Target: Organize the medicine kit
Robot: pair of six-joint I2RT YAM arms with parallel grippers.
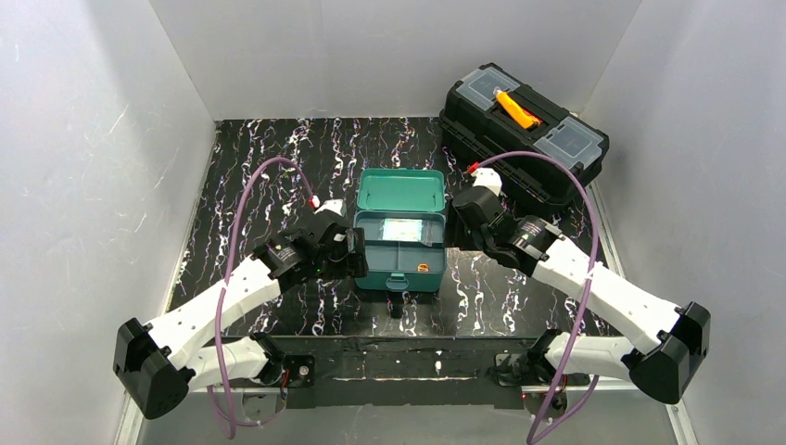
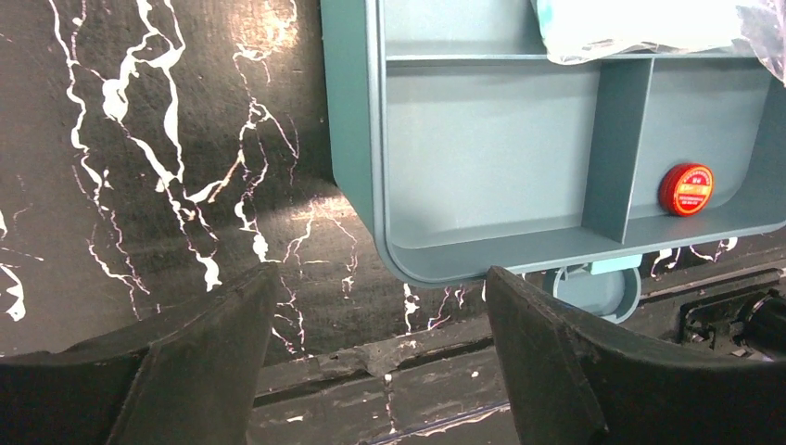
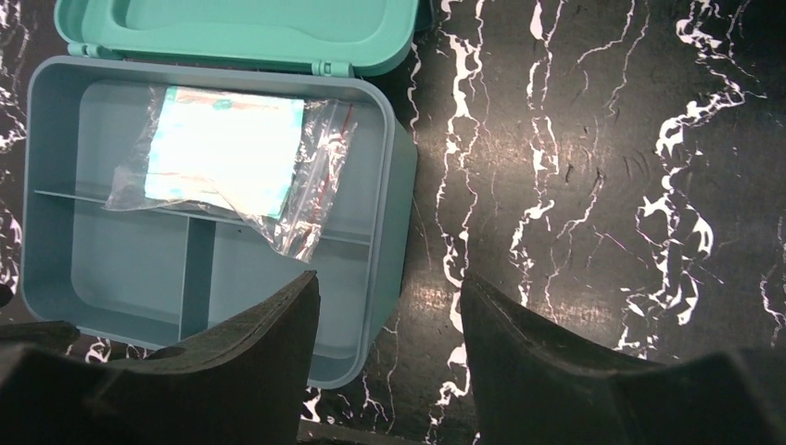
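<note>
Both tools are apart and holding nothing: left gripper (image 2: 379, 273) has its jaws straddling the near-left corner of the medicine kit (image 1: 400, 278), and right gripper (image 3: 387, 278) has its jaws astride the kit's right wall. The kit sits mid-table (image 1: 259, 185) between the two arms, with the black toolbox (image 1: 524, 130) at the far right, not touching it. My read is that you're bracing or gripping the box from both sides. If so, move the left off the rounded corner onto the straight wall, since a pinch on the curve will likely slip. Put one pad inside and one outside the rim, and close both sides evenly so the box doesn't yaw. Keep the right's inner finger off the bagged packet (image 3: 227, 148), because the plastic overhangs the divider and could get nipped. The kit is teal with rounded corners, and its lid (image 1: 400, 190) is hinged fully back and lying flat behind. The darker inner tray (image 2: 482, 158) has one long rear bay holding the bag. The front is split in two: the left bay looks bare, and the right one holds a red round tin (image 2: 687, 189). I see no loose items on the table, so the sorting looks mostly done.
</note>
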